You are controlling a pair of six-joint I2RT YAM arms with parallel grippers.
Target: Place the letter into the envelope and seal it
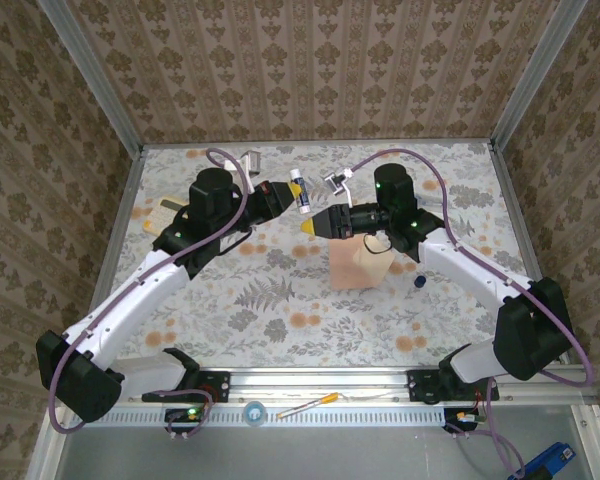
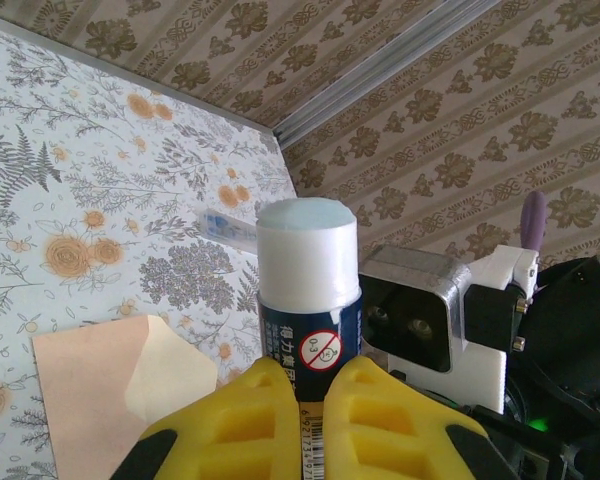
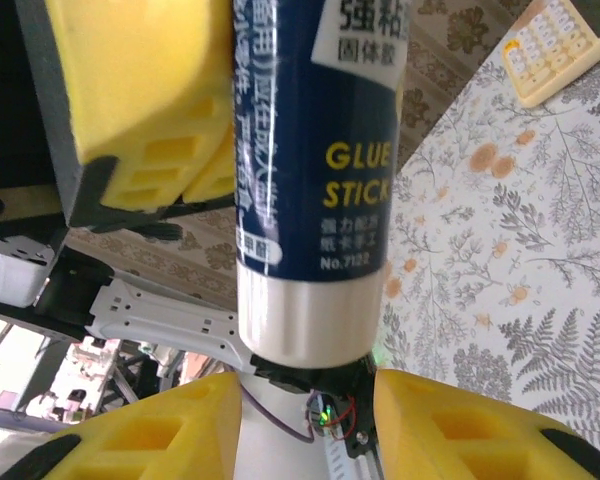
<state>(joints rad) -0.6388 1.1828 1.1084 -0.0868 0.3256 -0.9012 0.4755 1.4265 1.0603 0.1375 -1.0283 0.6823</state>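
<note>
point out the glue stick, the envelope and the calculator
glue stick (image 2: 308, 250): left wrist view, on its white cap
envelope (image 2: 85, 400): left wrist view, on its pink body
calculator (image 3: 558, 45): right wrist view, on its keys

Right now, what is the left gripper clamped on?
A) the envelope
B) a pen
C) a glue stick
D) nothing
C: in the left wrist view the left gripper is shut on a glue stick, white cap pointing away from the fingers, while the envelope lies on the table with its flap open.
</note>
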